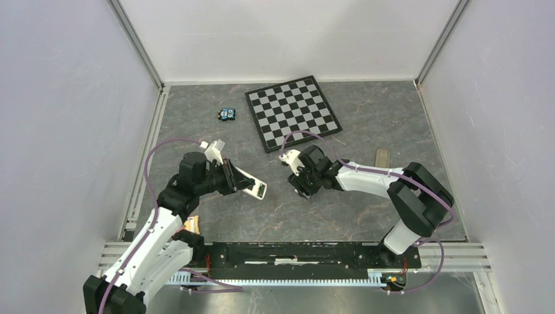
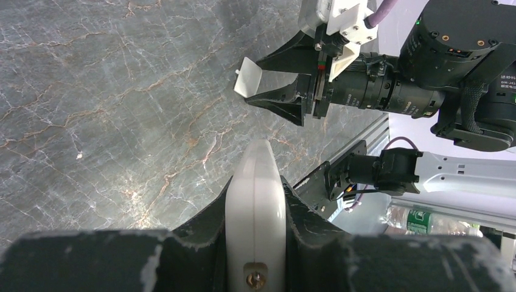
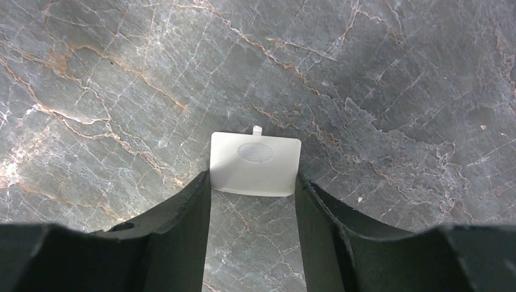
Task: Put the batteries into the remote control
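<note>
The white remote control (image 1: 250, 183) is held edge-on over the left middle of the table, and my left gripper (image 1: 234, 178) is shut on it. In the left wrist view its rounded narrow edge (image 2: 255, 207) fills the gap between the fingers (image 2: 201, 231). My right gripper (image 1: 302, 186) points down at the table centre. Its tips press both sides of a small white square cover (image 3: 255, 163) with an oval mark and a small tab. The cover (image 2: 248, 78) also shows at the right gripper's tips (image 2: 254, 80) in the left wrist view. The batteries show in the remote's open compartment.
A checkerboard (image 1: 293, 111) lies at the back centre, with a small blue-and-dark object (image 1: 227, 114) to its left. A tan flat piece (image 1: 382, 157) lies behind the right arm. White walls enclose the table, and a metal rail (image 1: 294, 252) runs along the near edge.
</note>
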`<state>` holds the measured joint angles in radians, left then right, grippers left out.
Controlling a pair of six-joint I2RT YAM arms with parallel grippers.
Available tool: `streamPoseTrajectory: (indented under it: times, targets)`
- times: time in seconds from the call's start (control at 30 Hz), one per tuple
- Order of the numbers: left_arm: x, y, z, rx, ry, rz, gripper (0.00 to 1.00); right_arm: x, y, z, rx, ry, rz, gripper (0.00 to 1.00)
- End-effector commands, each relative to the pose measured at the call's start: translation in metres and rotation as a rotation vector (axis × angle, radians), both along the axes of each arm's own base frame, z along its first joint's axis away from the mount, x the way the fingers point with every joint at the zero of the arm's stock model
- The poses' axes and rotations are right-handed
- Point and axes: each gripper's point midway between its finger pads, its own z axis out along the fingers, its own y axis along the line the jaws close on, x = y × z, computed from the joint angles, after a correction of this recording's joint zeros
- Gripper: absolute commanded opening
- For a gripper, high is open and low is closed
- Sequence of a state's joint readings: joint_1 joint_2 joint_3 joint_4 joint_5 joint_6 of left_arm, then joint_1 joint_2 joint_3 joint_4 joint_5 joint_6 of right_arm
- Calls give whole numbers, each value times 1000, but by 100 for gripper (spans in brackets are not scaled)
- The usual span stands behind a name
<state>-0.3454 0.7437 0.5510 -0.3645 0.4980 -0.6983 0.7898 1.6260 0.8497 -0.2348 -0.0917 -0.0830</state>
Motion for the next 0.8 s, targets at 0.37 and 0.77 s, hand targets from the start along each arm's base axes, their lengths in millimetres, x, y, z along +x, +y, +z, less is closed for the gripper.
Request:
streamPoseTrajectory:
  times: [0.37, 0.77]
  targets:
    - [11, -17, -14, -123, 64, 13, 2, -10, 28, 57, 281, -114, 90, 44]
    - [10, -31, -54, -149, 213, -35, 2, -41, 57, 88, 391, -193, 285, 42]
